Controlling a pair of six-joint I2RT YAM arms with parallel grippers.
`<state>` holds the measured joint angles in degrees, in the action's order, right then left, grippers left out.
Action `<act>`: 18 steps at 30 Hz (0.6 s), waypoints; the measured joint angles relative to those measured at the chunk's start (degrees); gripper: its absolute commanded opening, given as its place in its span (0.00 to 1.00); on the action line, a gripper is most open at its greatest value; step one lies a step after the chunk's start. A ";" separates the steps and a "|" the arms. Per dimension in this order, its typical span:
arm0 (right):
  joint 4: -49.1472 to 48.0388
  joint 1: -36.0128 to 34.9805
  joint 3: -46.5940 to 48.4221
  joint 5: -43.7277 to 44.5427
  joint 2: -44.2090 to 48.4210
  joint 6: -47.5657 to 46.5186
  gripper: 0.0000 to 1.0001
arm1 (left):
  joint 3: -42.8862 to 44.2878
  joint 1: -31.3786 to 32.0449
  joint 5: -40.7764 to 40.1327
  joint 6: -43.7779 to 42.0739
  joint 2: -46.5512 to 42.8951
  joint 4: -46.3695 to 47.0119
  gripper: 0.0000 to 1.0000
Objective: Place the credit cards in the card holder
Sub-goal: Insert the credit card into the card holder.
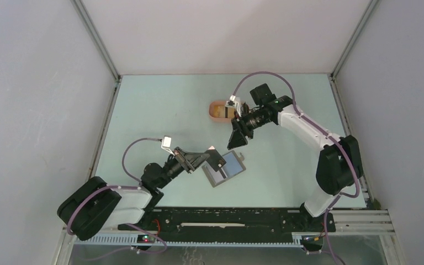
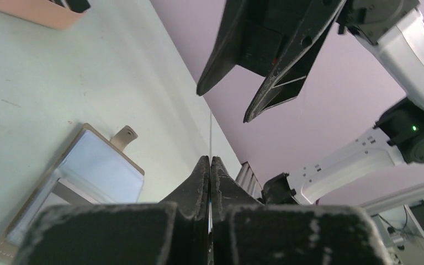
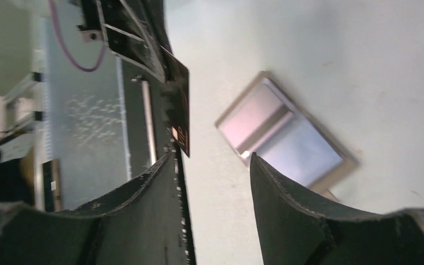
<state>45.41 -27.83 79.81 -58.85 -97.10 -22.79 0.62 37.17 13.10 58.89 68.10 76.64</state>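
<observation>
Left wrist view, for the grip. Shows the left pincer (image 2: 210,163) clenched on one of the credit cards (image 2: 210,132), seen edge-on as a thin line rising from between the pads. Shows the right pincer (image 2: 222,107) released just above, jaws spread to either side of the card's top edge and, as far as can be told, not pressing it. Places the card holder (image 2: 99,171) flat on the bench (image 2: 61,83), opened, pale pockets up; from overhead, puts both pincers near the card holder's far edge.

Reads as a hand-over, with insertion left to do. Draw the right pincer back along the card's plane, so no finger brushes it. Do not loosen the left grip: likely to pivot, held so near one edge. Tilt the card down toward a pocket mouth on the card holder, lead with one edge, slide in low. Expect the card holder to skate; pin its far side with the free pincer if needed.

Smooth, pale greenish bench, faintly scuffed. Beyond the card holder, a salmon tray (image 1: 220,110), contents too small to tell. Plain pale walls around, metal rails in the corners.
</observation>
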 measured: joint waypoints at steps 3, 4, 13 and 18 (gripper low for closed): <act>-0.26 0.17 -0.68 5.40 1.99 -0.79 0.56 | 0.00 0.00 -2.45 1.11 0.68 0.02 0.00; -0.33 0.22 -1.05 7.19 2.56 -1.11 0.53 | 0.00 -0.02 -3.04 1.31 1.09 0.04 0.00; -0.04 -2.78 -2.51 20.24 -3.02 -2.60 0.42 | 0.00 0.00 -6.14 3.32 10.56 -0.07 0.00; 0.85 -4.87 -2.51 23.85 -8.26 -2.71 0.41 | 0.13 0.00 -6.49 4.92 18.29 0.70 0.00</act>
<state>46.26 -32.71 77.30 -35.00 -105.36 -25.50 0.75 37.17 6.61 63.81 86.39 77.34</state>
